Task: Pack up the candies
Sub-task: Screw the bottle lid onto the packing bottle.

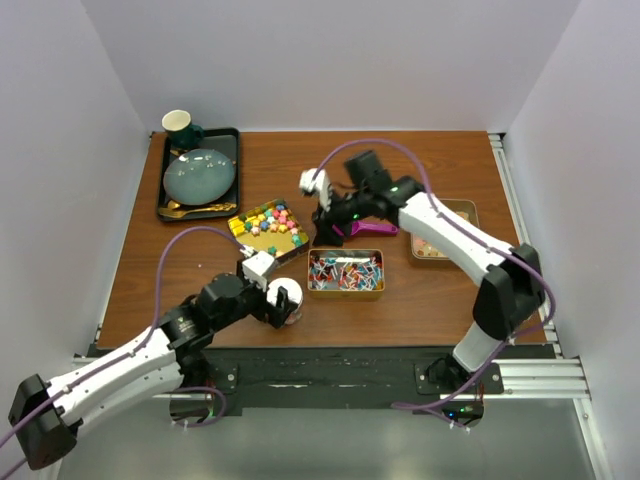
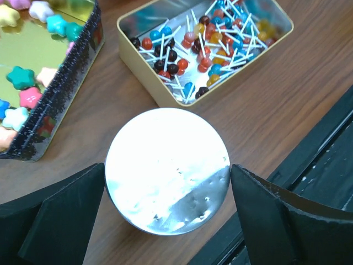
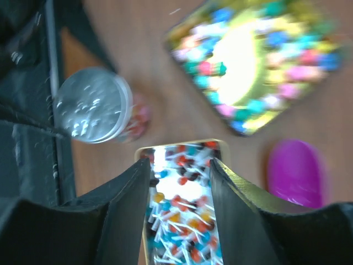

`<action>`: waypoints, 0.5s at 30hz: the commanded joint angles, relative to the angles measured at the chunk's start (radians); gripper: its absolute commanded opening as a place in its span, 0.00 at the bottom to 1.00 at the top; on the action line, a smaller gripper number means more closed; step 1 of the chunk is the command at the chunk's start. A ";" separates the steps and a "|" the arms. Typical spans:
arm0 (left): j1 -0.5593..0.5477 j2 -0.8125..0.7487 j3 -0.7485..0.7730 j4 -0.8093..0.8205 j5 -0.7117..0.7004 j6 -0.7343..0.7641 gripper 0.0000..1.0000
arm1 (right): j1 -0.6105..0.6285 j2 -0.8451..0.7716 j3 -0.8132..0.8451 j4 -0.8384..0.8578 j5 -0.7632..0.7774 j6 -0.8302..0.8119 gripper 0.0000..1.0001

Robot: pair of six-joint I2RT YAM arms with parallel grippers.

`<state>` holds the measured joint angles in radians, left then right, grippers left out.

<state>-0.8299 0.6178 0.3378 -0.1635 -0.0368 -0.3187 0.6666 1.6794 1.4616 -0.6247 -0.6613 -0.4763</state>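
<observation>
Star-shaped multicolour candies (image 1: 268, 222) fill a black-sided gold tin (image 2: 66, 83). Small lollipops (image 1: 345, 272) fill a gold tin (image 2: 144, 77) in front of it. A third tin (image 1: 452, 212) at the right holds orange-pink sweets, partly hidden by the right arm. My left gripper (image 1: 283, 303) is open around a round jar with a silver lid (image 2: 167, 171), one finger on each side. The jar stands near the table's front edge. My right gripper (image 3: 179, 165) is open and empty above the lollipop tin (image 3: 182, 144). The purple scoop (image 1: 362, 229) lies beside it.
A black tray (image 1: 228, 140) at the back left holds a teal plate (image 1: 200, 176) and a green mug (image 1: 180, 124). The black front rail (image 2: 325, 165) runs just beyond the jar. White walls enclose the table on three sides.
</observation>
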 commanded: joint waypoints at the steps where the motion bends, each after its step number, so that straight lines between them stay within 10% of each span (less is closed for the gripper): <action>1: -0.069 0.029 -0.029 0.148 -0.092 -0.005 1.00 | -0.031 -0.134 0.025 0.026 0.066 0.073 0.59; 15: -0.196 0.338 -0.111 0.580 -0.147 0.176 1.00 | -0.081 -0.187 -0.050 0.071 0.101 0.113 0.66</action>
<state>-1.0214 0.8932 0.2543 0.2577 -0.1967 -0.2512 0.6052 1.4944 1.4082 -0.5797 -0.5755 -0.3832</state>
